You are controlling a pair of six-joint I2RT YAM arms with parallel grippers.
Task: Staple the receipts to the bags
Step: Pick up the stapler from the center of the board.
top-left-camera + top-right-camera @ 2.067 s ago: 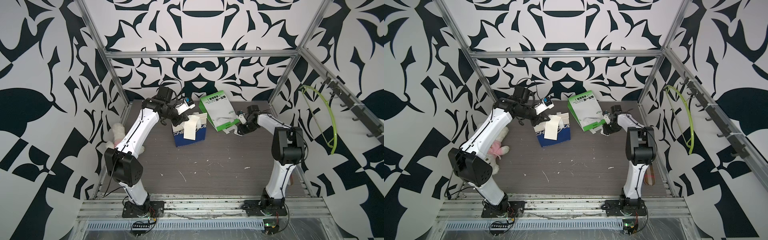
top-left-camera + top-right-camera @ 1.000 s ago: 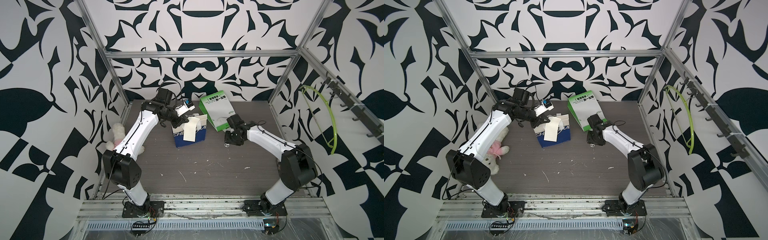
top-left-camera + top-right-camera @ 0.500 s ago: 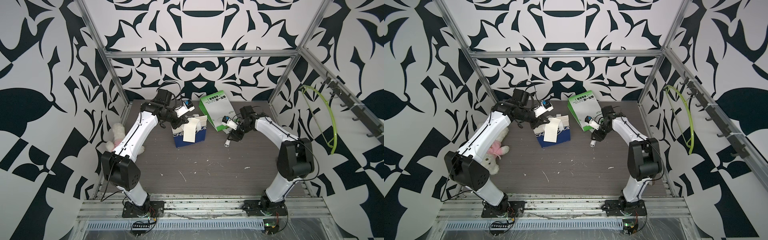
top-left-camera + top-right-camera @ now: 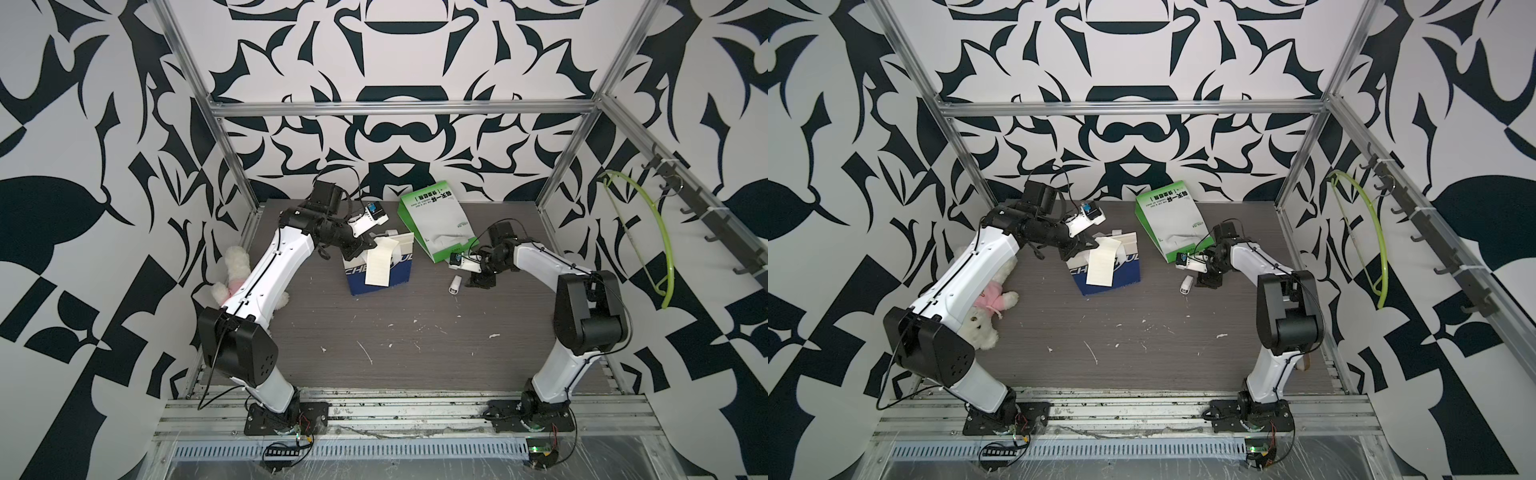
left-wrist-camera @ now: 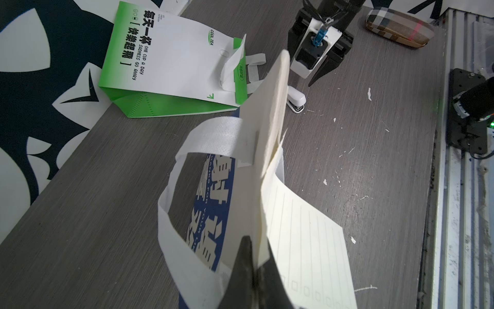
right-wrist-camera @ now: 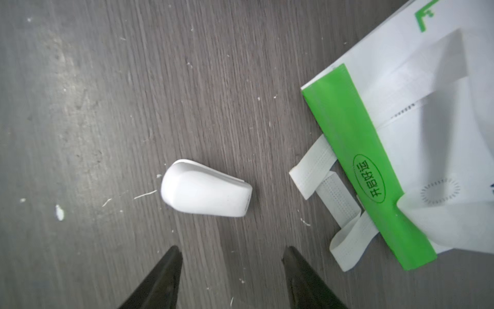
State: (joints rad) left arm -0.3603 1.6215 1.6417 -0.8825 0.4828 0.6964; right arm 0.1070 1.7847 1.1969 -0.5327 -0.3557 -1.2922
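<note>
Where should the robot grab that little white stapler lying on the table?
Probably across the two long sides of the stapler, near the middle, coming straight down from above. It lies flat on the table with nothing touching it, and its rounded end would likely slip. The open right gripper hangs beside it.

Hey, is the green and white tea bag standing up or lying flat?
Lying flat: the green and white bag rests on its broad side on the table, printed face up.

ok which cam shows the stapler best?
Right wrist: the stapler lies whole, close and unobstructed on the table. Both top views show it as a tiny shape; in the left wrist view the receipt hides part of it.
</note>
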